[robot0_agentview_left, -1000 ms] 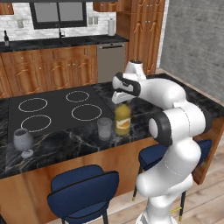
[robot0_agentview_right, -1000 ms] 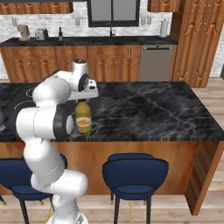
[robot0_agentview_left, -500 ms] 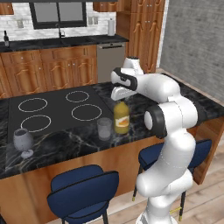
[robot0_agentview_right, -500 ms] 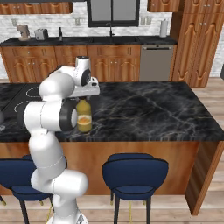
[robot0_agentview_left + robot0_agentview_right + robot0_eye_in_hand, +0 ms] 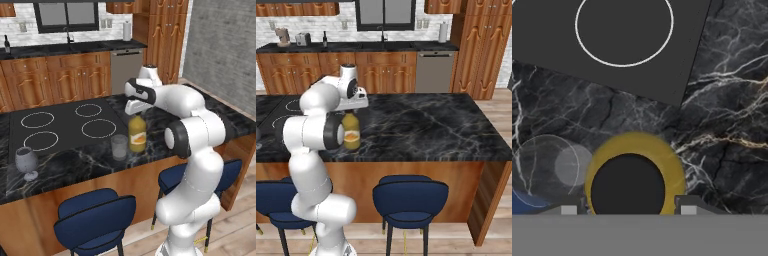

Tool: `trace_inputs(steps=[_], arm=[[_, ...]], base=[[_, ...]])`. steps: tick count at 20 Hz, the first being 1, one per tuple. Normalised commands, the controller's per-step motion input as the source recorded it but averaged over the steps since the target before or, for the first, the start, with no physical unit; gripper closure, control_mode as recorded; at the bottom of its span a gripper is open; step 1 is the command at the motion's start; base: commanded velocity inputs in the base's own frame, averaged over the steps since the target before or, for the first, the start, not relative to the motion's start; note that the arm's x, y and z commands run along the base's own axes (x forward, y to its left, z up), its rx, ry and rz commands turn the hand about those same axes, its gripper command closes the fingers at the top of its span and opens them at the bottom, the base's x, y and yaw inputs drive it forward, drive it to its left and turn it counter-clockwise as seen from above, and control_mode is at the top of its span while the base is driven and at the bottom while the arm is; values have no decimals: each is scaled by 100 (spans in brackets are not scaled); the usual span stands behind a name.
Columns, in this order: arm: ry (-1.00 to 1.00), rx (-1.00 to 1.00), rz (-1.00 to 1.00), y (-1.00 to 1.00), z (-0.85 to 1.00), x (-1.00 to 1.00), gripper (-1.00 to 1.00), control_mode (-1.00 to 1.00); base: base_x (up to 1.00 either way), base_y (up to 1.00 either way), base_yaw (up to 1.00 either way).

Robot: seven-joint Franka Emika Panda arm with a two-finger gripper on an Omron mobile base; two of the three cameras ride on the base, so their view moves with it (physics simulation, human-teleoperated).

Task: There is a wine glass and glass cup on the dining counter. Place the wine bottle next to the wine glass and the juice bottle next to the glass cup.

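Note:
The juice bottle [image 5: 137,133], stubby and yellow-orange, is held upright just above the dining counter's [image 5: 70,162] front edge, just right of the glass cup [image 5: 119,146]. My gripper [image 5: 136,114] comes down on the bottle from above, shut on it. In the hand view its fingertips [image 5: 569,207] flank the juice bottle's [image 5: 602,165] yellow shoulder, with the black cap between them and the glass cup [image 5: 547,167] to the left. The wine glass [image 5: 26,161] stands far left near the counter's front. The slim dark wine bottle [image 5: 324,38] stands on the back counter beside the toaster.
White cooktop rings [image 5: 89,110] mark the counter behind the cup and bottle. Blue stools [image 5: 95,225] stand below the front edge. A toaster [image 5: 303,39] and a sink with a tap [image 5: 383,37] are on the rear cabinet run. Bare marble [image 5: 421,120] stretches right of the bottle.
The arm's elbow has shifted a little toward the counter. The gripper and the juice bottle have stayed almost in place beside the glass cup.

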Motion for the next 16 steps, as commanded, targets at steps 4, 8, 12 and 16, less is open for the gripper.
trace_inputs(steps=[4, 8, 12, 16], arm=[[-8, 0, 0, 5, -9, -17, 100, -100], [-1, 0, -2, 3, -15, -8, 100, -100], [0, 0, -4, 4, -26, -4, 100, -100], [0, 0, -5, 0, -29, -3, 100, -100]], base=[[0, 0, 0], [0, 0, 0], [0, 0, 0], [0, 0, 0]])
